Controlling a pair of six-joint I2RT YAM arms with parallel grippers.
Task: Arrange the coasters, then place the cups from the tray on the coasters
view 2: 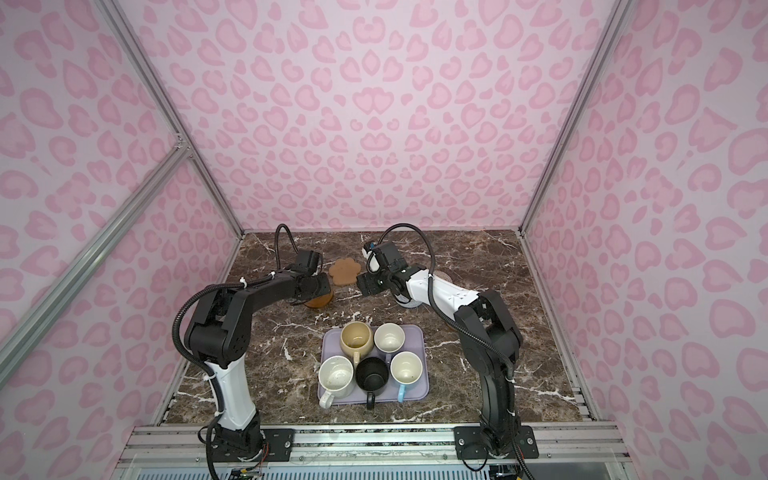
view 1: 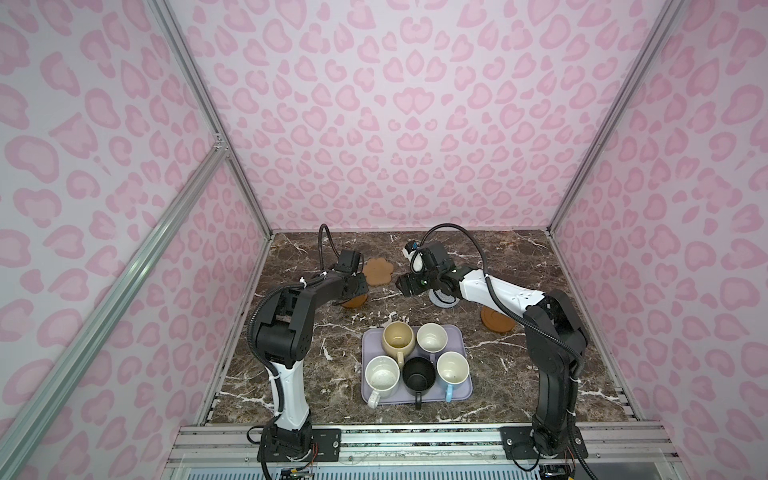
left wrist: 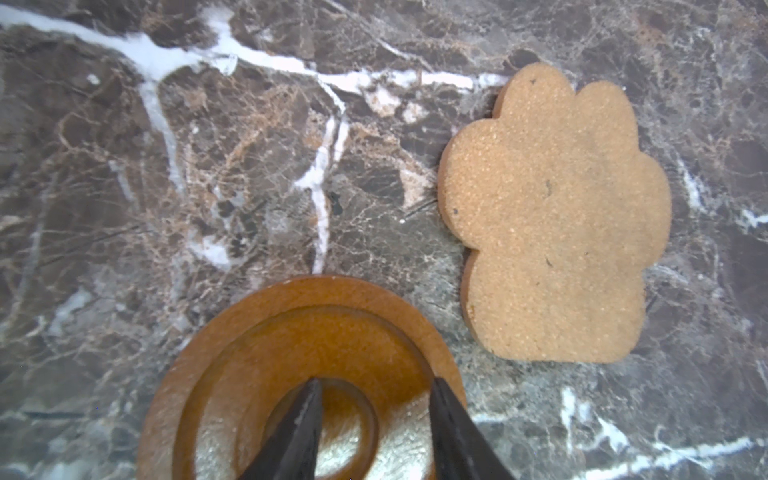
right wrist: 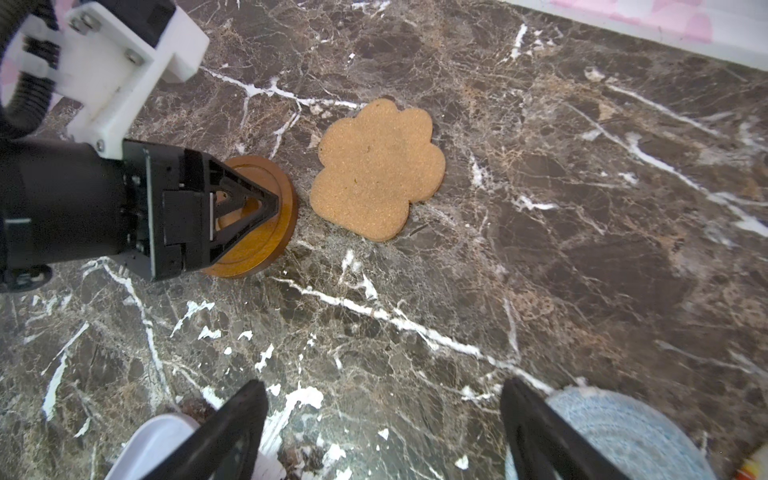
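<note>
Left gripper (left wrist: 376,386): jaws partly spread over the brown disc (left wrist: 257,353), pinching nothing; disc lies just beside the paw coaster (left wrist: 557,216). Right gripper (right wrist: 384,399): jaws wide, empty, blue-grey coaster (right wrist: 615,436) beside one finger. Five cups (view 1: 418,374) stand on the tray (view 1: 372,345).

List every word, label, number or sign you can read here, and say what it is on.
None: no text can be read in any view.
The cups, tray, paw-shaped coaster and brown round coaster show no print.
A coloured scrap, barely in the right wrist view, shows too little to read.
</note>
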